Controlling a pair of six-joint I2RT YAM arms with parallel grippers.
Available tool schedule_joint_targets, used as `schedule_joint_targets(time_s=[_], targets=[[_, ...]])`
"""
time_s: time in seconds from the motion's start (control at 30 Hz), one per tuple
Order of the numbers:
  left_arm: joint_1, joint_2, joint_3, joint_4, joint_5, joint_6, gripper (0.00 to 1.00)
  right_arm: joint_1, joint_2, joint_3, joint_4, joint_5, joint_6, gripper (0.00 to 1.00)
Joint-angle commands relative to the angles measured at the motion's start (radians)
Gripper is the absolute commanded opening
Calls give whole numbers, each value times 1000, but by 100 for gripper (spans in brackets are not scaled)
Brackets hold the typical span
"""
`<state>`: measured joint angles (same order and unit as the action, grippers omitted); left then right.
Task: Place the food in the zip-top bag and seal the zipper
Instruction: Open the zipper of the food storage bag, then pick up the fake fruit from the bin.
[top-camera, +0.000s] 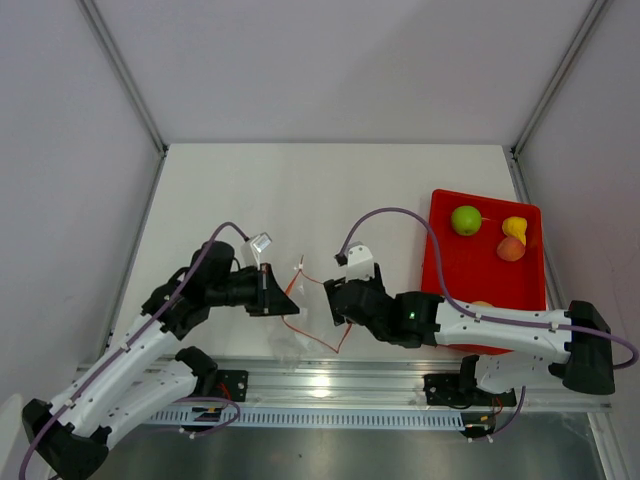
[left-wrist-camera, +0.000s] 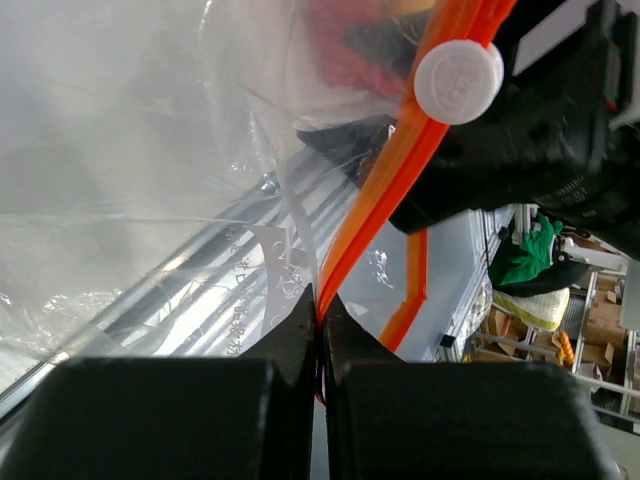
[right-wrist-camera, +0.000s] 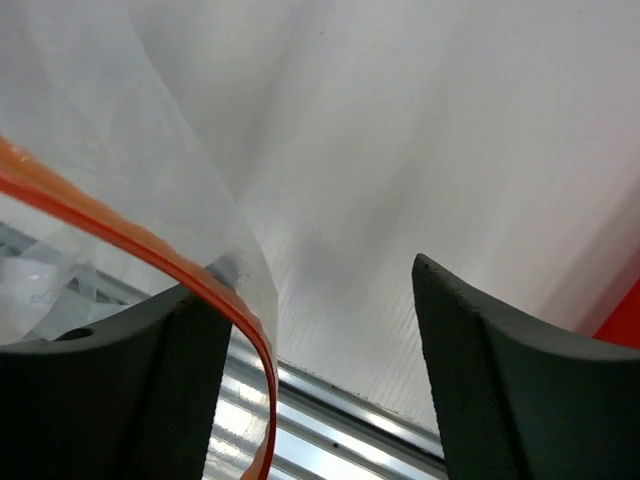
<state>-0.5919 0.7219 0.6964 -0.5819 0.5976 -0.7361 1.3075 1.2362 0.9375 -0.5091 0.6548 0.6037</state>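
Note:
The clear zip-top bag (top-camera: 300, 325) hangs between my two grippers near the table's front edge. My left gripper (top-camera: 277, 293) is shut on its orange zipper (left-wrist-camera: 390, 175), pinched at the jaw tips (left-wrist-camera: 320, 312). A white slider (left-wrist-camera: 458, 82) sits on the strip. My right gripper (top-camera: 335, 300) is open at the bag's mouth. The zipper (right-wrist-camera: 190, 270) curves over its left finger (right-wrist-camera: 170, 370), and bag film (right-wrist-camera: 110, 170) lies to the left. The food lies in the red tray: a green apple (top-camera: 465, 220), a yellow pear (top-camera: 515, 226), an orange-pink piece (top-camera: 511, 249), and an orange piece (top-camera: 481, 304) mostly hidden by my right arm.
The red tray (top-camera: 450, 270) lies at the right of the white table, with my right arm across its near end. A metal rail (top-camera: 330, 385) runs along the front edge, below the bag. White walls enclose the table on three sides.

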Motion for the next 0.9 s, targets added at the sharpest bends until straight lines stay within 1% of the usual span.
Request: schedule_joint_targets(time_s=[0.0,0.07,0.13,0.27,0.33,0.43,0.47,0.53,0.57,0.6,0.67,0.7,0.73,0.8,0.83,0.87], targets=[[-3,19,9,30,-31,-23,0,16,-24,67,66,-67,-67,74],[-2,27,9,27,-73,-29,1,30,-35,92,58,-69,-93,77],[-3,33,12,24,-97,-31,1,32,-59,121,58,-72,-105,79],[-3,47,17,11,-117,-14,1,15,-128,147,67,-70,-117,83],[-3,50,15,7,-127,-8,1,6,-175,155,60,-67,-119,84],[-3,57,8,13,-131,-5,1,-4,-224,156,6,-11,-114,85],[-3,57,8,16,-131,-6,0,-7,-231,153,-17,18,-93,89],[-3,51,0,27,-121,-14,1,-37,-245,150,-89,112,-58,91],[-3,48,-1,27,-116,-14,1,-56,-247,152,-124,144,8,96],[-3,45,-1,18,-116,-11,0,-112,-248,152,-191,195,43,98],[-3,30,0,2,-119,-3,1,-198,-253,150,-247,201,106,99],[-3,25,-3,-4,-127,1,1,-252,-253,146,-259,180,113,99],[-3,14,-3,-10,-128,1,1,-374,-250,138,-252,108,101,99],[-3,7,-20,-4,-127,-2,1,-498,-230,123,-243,39,74,99],[-3,4,-26,7,-124,-5,1,-619,-218,124,-250,5,83,99],[-3,5,-34,14,-121,-9,1,-673,-192,127,-279,-6,97,99]])
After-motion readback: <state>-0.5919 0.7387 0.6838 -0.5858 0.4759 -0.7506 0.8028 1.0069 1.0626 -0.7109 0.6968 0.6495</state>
